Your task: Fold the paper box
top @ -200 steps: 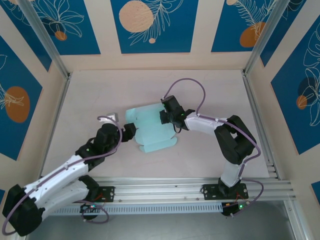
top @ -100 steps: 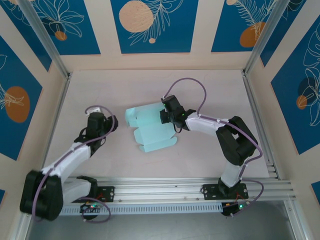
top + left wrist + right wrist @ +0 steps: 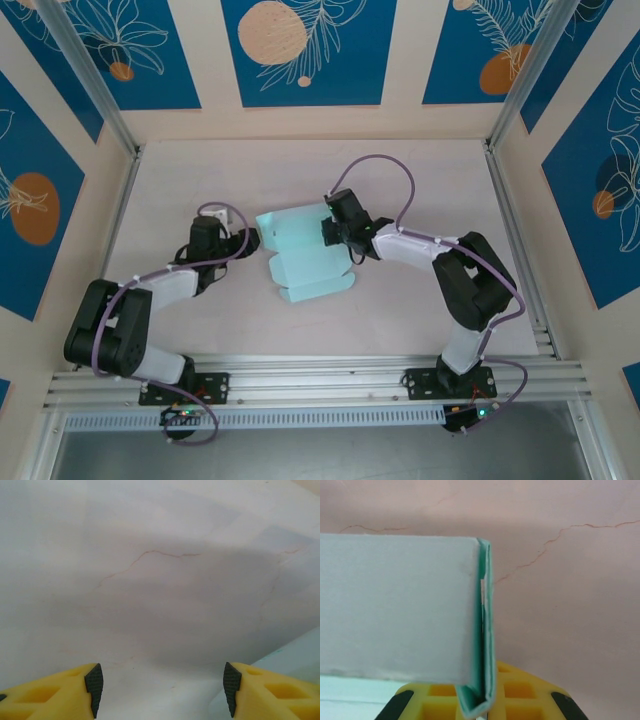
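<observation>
Right gripper [image 3: 328,232] is clamped on the paper box [image 3: 300,255] mid-table, pinning its doubled side wall upright so the fold holds. Left gripper [image 3: 250,240] sits spread wide beside the box's left edge, probably lining up for the next flap.

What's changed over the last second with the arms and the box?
The left gripper was open beside the paper box's left edge, swung away left, and has now come back beside it, open and empty. The right gripper stayed clamped on the box's right side; the box barely shifted.
</observation>
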